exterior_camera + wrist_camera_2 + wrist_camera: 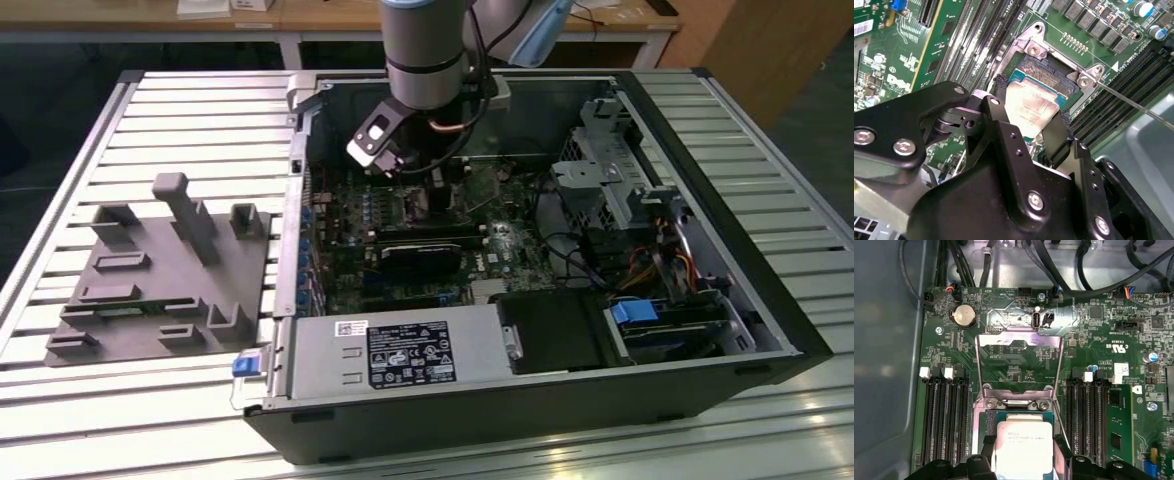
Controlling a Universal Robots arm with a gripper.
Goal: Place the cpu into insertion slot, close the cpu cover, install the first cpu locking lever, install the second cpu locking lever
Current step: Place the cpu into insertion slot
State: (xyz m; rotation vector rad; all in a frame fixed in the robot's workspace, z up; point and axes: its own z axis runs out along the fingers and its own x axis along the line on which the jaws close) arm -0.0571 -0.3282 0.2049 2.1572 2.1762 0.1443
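My gripper (435, 200) reaches down into the open computer case (747, 300). In both wrist views its two black fingers (998, 112) (985, 452) sit against opposite sides of the cpu (1030, 106) (1023, 442), a flat silvery square chip. The cpu lies in or just over the insertion slot (1048, 67) (987, 421), with a strip of dark socket showing past its far edge. The cpu cover (1019, 342), a thin silver frame, stands swung open beyond the slot. A thin locking lever (1134, 102) sticks out free from the slot's corner.
Long black memory slots (941, 415) (1086, 415) run along both sides of the socket. Cables (1064, 270) hang past the board's far edge. A grey power supply (387, 355) and a drive cage (614, 185) fill the case. A grey fixture (160, 270) sits on the slatted table.
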